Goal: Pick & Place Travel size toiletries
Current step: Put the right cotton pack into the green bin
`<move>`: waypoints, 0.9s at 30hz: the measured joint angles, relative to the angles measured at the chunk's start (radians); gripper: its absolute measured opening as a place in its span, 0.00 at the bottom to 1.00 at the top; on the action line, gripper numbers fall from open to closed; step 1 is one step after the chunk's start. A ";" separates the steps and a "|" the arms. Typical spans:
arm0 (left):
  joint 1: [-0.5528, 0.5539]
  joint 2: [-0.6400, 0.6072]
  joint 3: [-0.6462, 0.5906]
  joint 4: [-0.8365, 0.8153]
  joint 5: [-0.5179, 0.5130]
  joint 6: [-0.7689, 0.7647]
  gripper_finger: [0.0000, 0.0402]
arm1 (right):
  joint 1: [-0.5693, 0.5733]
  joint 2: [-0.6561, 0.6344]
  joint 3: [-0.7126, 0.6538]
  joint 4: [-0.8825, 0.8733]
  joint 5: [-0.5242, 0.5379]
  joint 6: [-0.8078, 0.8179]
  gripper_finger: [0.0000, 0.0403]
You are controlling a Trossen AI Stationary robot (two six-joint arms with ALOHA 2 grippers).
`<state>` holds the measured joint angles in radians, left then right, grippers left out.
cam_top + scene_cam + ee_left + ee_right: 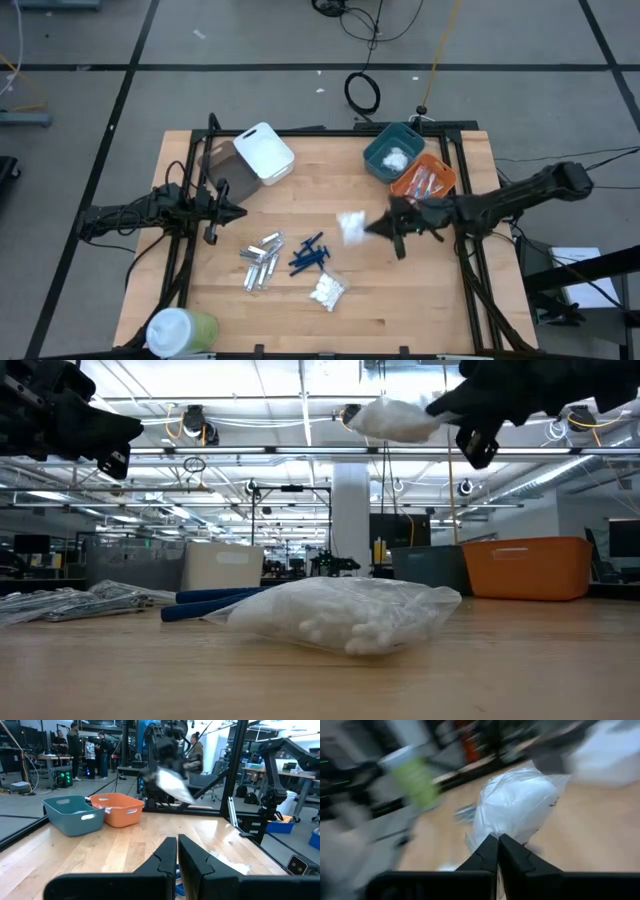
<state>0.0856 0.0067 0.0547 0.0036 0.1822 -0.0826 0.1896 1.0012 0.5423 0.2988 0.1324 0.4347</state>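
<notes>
A white packet [352, 227] was held in the shut right end effector [372, 229], pinched at the fingertips and carried in the air above the bench [420, 300], clear of the wood in the low view [392, 418]. In the high view this packet was at about 2 o'clock from bench centre, at 8 o'clock from the orange bin [425, 177] and at 7 o'clock from the teal bin [392, 152], outside both. The left end effector [238, 212] was seen fully closed and empty, at 9 o'clock on the bench, beside the white bin [264, 152].

A second white packet [326, 290] was left flat on the bench at 6 o'clock. Dark blue sticks [308, 255] lay near centre, with silver tubes [260, 263] just beside them at 9 o'clock. White contents were noted in the teal bin and small items in the orange bin; their kind could not be told. A green cup [180, 331] stood at the 7 o'clock corner.
</notes>
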 joint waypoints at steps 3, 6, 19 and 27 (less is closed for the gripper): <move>0.000 0.000 0.000 0.000 0.000 0.000 0.04 | -0.051 -0.063 0.000 -0.058 0.183 -0.102 0.00; 0.000 0.000 0.000 0.000 0.000 0.000 0.04 | -0.113 -0.106 0.000 -0.104 0.417 -0.178 0.00; 0.000 0.000 0.000 0.000 0.000 0.000 0.04 | -0.458 -0.031 0.000 -0.181 0.701 -0.298 0.00; 0.000 0.000 0.000 0.000 0.000 0.000 0.04 | -0.621 0.125 0.000 -0.140 0.530 -0.263 0.04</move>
<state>0.0856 0.0065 0.0547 0.0036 0.1821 -0.0826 -0.4314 1.1266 0.5423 0.1591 0.6625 0.1712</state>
